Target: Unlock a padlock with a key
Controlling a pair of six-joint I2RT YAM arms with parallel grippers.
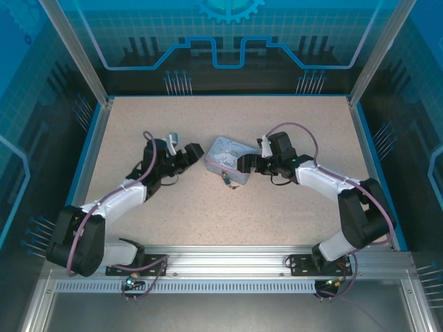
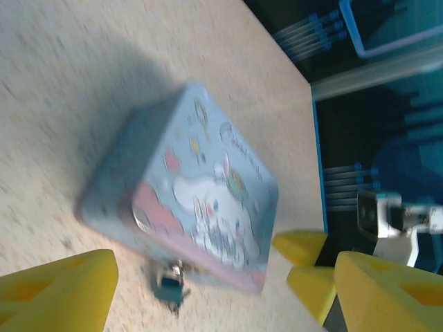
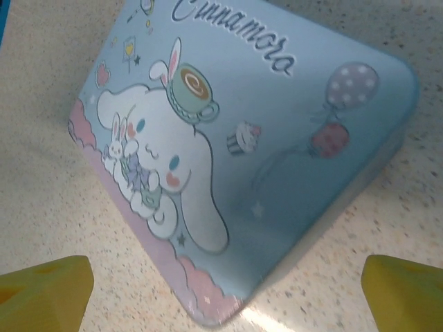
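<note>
The pale-blue rectangular tin with a cartoon rabbit print [image 1: 225,158] lies flat on the speckled beige counter [image 1: 277,221] and serves as the reference for everything else.

The tiny blue-teal padlock with a thin metal shackle [image 2: 171,285] sits against the tin's edge nearest the arm bases, touching it or just beside it. In the overhead view it is a small dark spot at that same edge [image 1: 226,181]. It is too small and blurred to tell whether the shackle is closed or sprung. I can make out the small key at the padlock.

The left arm's yellow fingers [image 2: 59,290] are spread wide on the left side of the tin, with nothing between them. The padlock lies ahead of the gap and is not touched. The right arm's yellow fingers [image 3: 45,294] are also spread wide on the right side of the tin, close to its corner, and they hold nothing.

Neither arm has hold of the lock or the key, so no turning is under way. I cannot confirm that the unlocking is done. If it is not, what remains is to grip the key, steady the padlock, insert the key and turn it.
</note>
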